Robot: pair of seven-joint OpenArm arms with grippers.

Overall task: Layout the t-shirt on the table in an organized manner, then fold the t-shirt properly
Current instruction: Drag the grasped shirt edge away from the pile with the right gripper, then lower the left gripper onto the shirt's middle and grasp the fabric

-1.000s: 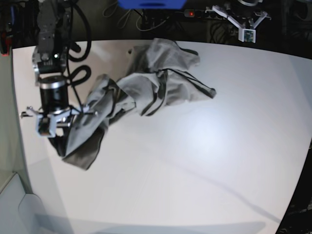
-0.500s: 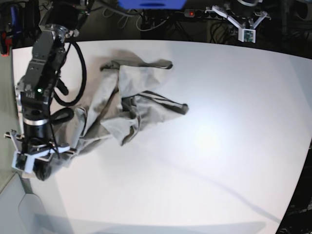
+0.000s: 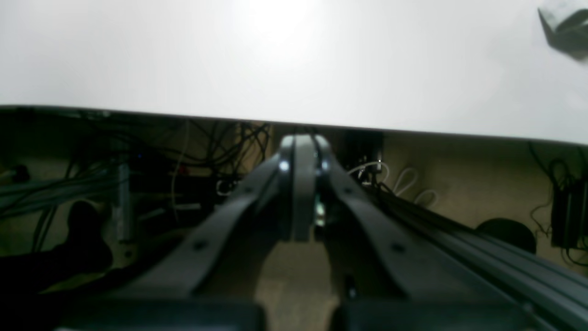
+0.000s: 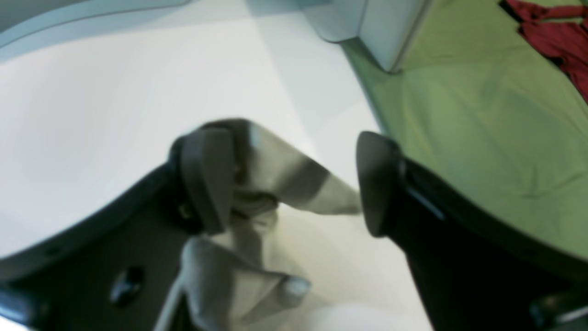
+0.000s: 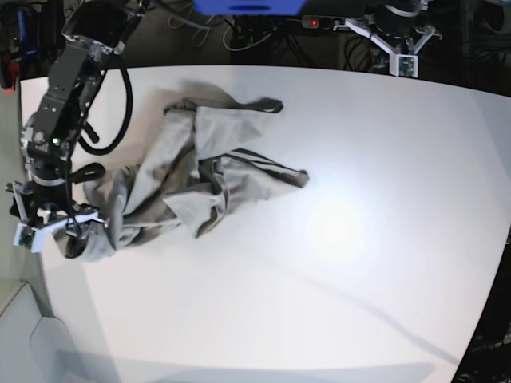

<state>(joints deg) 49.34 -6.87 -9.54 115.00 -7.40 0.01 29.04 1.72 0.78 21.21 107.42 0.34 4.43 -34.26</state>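
Lying crumpled on the left half of the table [image 5: 359, 239] in the base view, the shirt [image 5: 200, 175] runs from a bunched end near the table's left edge up and across to a flatter spread toward the middle, with a dark-edged hem pointing right. The right gripper [image 5: 48, 227] hangs at that bunched end, right at the table's edge. In its wrist view its two fingers stand wide apart — the left pad [image 4: 204, 177] has a fold of shirt [image 4: 275, 174] draped against it, and the cloth reaches across the gap toward the right pad [image 4: 374, 181] without being pinched. More cloth hangs loose below, between the finger bases. Nothing is clamped; the fabric only rests on one finger. Beyond the table's edge that view shows a green surface [image 4: 482, 138] with a red cloth [image 4: 556, 32] at the far corner.

The left gripper [image 5: 402, 48] sits off the far edge of the table, well apart from the shirt. Its wrist view shows the fingers [image 3: 298, 184] pressed together with nothing between them, aimed at the table's edge, cables [image 3: 220, 147] behind — a small corner of shirt [image 3: 565, 25] shows at the upper right.
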